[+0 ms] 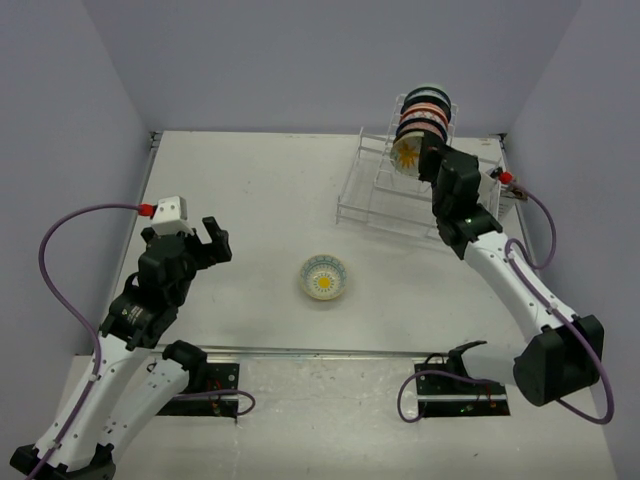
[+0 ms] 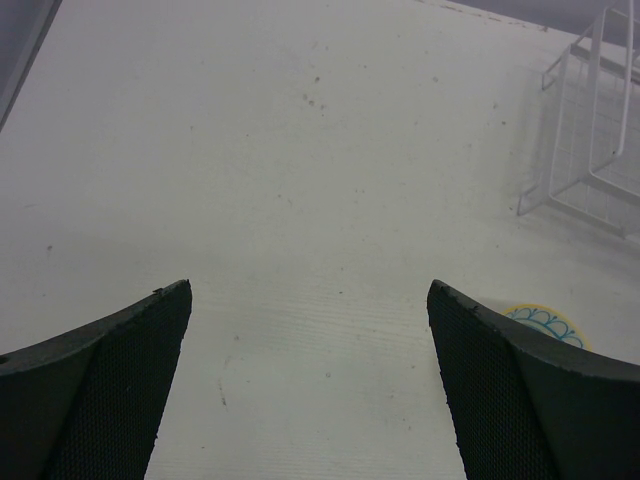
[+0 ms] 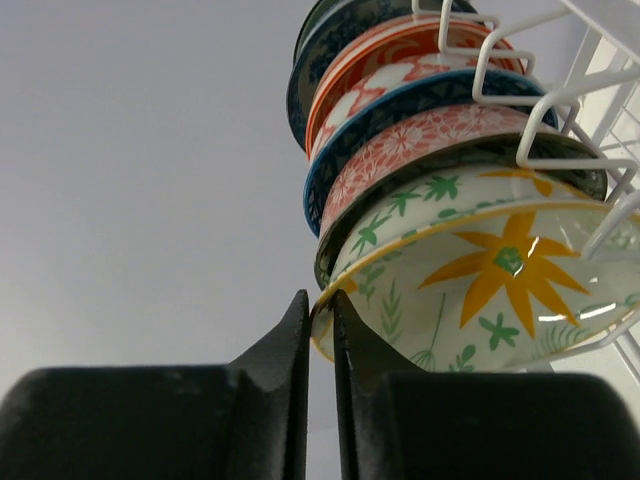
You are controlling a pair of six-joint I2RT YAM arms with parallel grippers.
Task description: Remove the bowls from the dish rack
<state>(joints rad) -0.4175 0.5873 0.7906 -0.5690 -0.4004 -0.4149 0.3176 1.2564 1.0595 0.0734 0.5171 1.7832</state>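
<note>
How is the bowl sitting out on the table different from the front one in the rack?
The table bowl sits upright, opening up; the front rack bowl stands on edge in the dish rack. The table bowl lies free; the right gripper pinches the front rack bowl's rim. Both show yellow inside.

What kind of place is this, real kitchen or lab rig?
Probably a lab test cell: bare white table boxed in by plain walls, two bolted robot arms, one dish rack of bowls as props.

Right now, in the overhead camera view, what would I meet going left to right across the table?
Open black left gripper → small pale bowl with a yellow centre → white wire dish rack.
</note>
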